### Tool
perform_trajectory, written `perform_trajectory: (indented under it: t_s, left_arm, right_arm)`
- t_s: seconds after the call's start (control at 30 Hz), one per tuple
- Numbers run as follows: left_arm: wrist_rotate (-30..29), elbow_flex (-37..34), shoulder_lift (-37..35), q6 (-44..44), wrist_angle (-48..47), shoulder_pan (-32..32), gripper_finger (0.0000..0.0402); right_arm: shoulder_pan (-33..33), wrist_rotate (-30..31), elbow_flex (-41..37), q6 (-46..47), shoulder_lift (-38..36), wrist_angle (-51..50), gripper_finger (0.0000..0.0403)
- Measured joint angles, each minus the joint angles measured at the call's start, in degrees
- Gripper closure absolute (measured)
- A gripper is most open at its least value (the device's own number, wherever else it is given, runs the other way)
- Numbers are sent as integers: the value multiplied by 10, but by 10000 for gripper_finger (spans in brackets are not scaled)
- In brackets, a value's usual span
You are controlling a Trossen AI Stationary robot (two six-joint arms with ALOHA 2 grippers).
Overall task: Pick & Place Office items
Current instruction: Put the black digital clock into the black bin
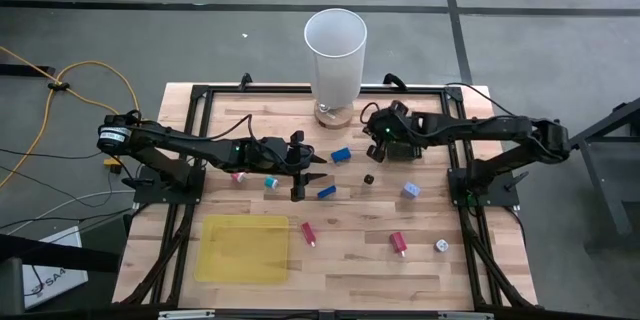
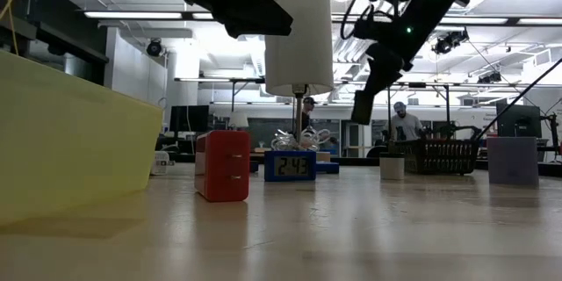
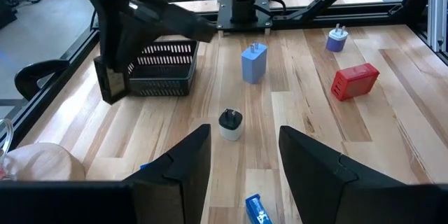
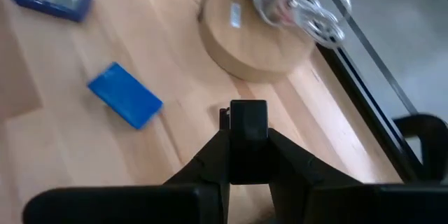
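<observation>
**left fingers spread, lined up on the small dark-capped round piece**

the fingers of the left gripper (image 3: 245, 138) stood spread apart, holding nothing, high over the middle of the desk (image 1: 350, 270). straight ahead of them, nearly in line with the gap, sat a small round piece with a dark cap (image 3: 230, 124), upright on the wood. from above it lay (image 1: 369, 178) on the side of the left fingertips (image 1: 318, 168) that faces the right arm, with one blue block (image 1: 341, 155) and another blue block (image 1: 326, 192) flanking the path. being round, it seemed to ask for no turn of the wrist, only a reach forward and down, though the nearer blue block lay just beside the fingers and might be nudged.

the right gripper (image 1: 378, 143) hung near the base of the tall white cylinder (image 1: 335, 55), fingers pressed together. a small dark block (image 4: 248, 120) showed at their tips; i could not tell whether it was held. that gripper looked slightly nearer the round piece, but the left was the one open and aimed at it.
</observation>
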Motion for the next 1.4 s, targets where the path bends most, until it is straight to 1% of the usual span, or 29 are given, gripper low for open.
perform_trajectory:
  t_s: [0.23, 0.7, 0.9, 1.2, 1.4]
  left_arm:
    - [0, 0, 0, 0, 0, 0, 240]
    - [0, 0, 0, 0, 0, 0, 240]
    - [0, 0, 0, 0, 0, 0, 240]
    - [0, 0, 0, 0, 0, 0, 240]
    - [0, 0, 0, 0, 0, 0, 240]
  right_arm:
    - [-28, -2, 0, -1, 0, -9, 342]
    - [-41, 0, 0, -16, 0, -14, 342]
    - [-78, 0, 0, -16, 0, -37, 342]
    - [-153, 0, 0, -31, 0, -68, 342]
    - [-185, -16, 0, -31, 0, -100, 341]
